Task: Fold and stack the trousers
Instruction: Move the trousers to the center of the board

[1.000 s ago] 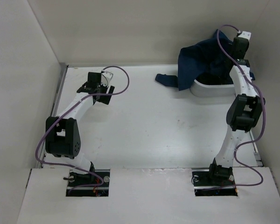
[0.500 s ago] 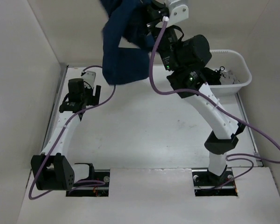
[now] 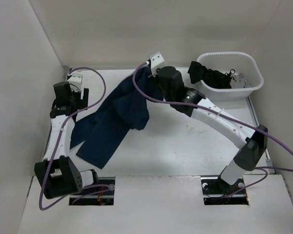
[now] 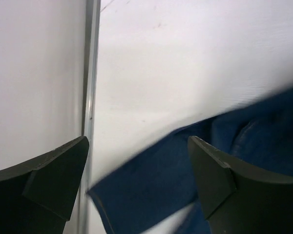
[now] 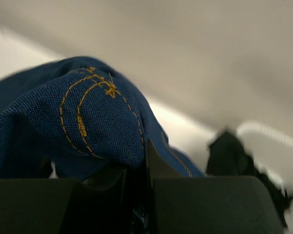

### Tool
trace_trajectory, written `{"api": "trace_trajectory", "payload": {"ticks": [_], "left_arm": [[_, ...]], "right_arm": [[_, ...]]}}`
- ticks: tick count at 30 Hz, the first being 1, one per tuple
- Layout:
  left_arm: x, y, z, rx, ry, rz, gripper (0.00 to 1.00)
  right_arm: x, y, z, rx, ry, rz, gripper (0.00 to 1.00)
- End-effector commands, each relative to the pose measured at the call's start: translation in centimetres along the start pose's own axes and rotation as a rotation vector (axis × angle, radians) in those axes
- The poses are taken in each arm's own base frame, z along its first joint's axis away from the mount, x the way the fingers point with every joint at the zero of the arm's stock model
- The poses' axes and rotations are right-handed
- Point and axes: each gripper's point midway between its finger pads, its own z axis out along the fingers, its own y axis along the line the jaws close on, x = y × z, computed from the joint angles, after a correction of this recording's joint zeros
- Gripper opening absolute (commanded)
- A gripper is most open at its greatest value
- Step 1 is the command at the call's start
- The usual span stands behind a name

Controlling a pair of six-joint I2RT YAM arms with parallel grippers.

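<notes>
Two arms, we note: right gripper [image 5: 136,173] clamps the jeans [image 3: 110,124] at their far end; legs trail near-left, just beside our left gripper [image 4: 137,146], spread and empty.

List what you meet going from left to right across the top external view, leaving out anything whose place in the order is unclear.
First the left gripper, jaws open → the dark blue trousers → the white basket holding a black garment.
</notes>
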Motion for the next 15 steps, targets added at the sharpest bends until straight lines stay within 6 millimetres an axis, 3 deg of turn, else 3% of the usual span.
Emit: {"api": "trace_trajectory", "payload": {"ticks": [1,2,4,7,8,9,11,12,13,15], "left_arm": [[0.6,1.8,2.5,-0.01,0.032,0.096,0.82],[0.9,2.2,2.9,-0.014,0.048,0.11,0.82],[0.6,3.0,3.1,-0.025,0.046,0.145,0.82],[-0.5,3.3,2.0,-0.027,0.014,0.241,0.82],[-0.8,2.7,1.2,-0.01,0.002,0.295,0.83],[-0.4,1.4,0.3,0.034,0.008,0.349,0.84],[1.7,-1.1,-1.1,0.14,0.058,0.42,0.83],[3.3,-2.1,-1.9,0.2,0.097,0.446,0.82],[5.3,-3.2,-3.0,0.268,0.151,0.477,0.8],[8.1,-4.3,-4.5,0.35,0.218,0.519,0.78]], "right_arm": [[7.2,-1.0,-2.2,-0.008,0.326,0.032,0.15],[9.8,0.3,-2.3,-0.08,0.457,0.028,0.27],[13.0,1.9,-2.0,-0.164,0.639,0.08,0.38],[14.1,2.9,0.9,-0.203,0.68,0.165,0.55],[14.5,2.0,2.5,-0.175,0.661,0.188,0.61],[15.9,-0.2,4.8,-0.111,0.637,0.247,0.74],[18.3,-3.5,6.0,-0.023,0.643,0.356,0.76],[18.5,-4.3,5.5,-0.003,0.648,0.394,0.76],[18.2,-6.2,3.5,0.032,0.621,0.459,0.76],[17.0,-6.1,-0.1,0.032,0.534,0.505,0.78]]}}
